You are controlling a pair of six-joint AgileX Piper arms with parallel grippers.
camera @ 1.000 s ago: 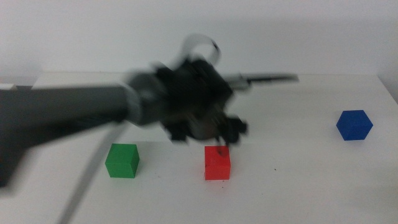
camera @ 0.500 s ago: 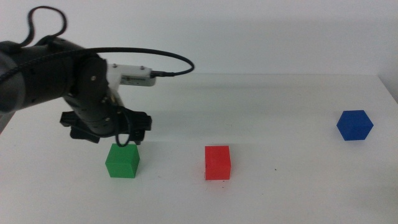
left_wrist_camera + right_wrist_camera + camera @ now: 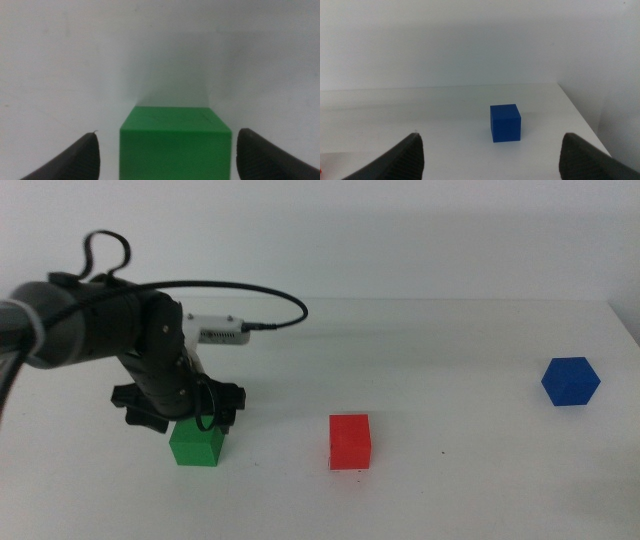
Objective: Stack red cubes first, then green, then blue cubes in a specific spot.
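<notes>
Dark grey, the left arm enters from 9 o'clock in the middle view and bends down at the wrist, so the left gripper (image 3: 190, 418) sits directly over the small matte green cube (image 3: 196, 444) at about 8 o'clock on the plain white tabletop (image 3: 450, 360). A black cable (image 3: 250, 285) loops from the wrist toward 12 o'clock. In the left wrist view the two dark jaws stand spread apart, one on each side of the green cube (image 3: 175, 145), with a gap of white table showing between each jaw and the cube's faces; no contact is visible.

The right gripper (image 3: 490, 155) does not appear in the middle view. Its wrist view shows its jaws wide open, pointed at the small matte dark-blue cube (image 3: 505, 123), which is well apart from them.

Cube count: three, one of each colour. The small matte red cube (image 3: 350, 442) rests near 6 o'clock, beside the green one but not touching it. The blue cube (image 3: 570, 381) lies alone at 3 o'clock. All three rest flat on the table, none stacked.
</notes>
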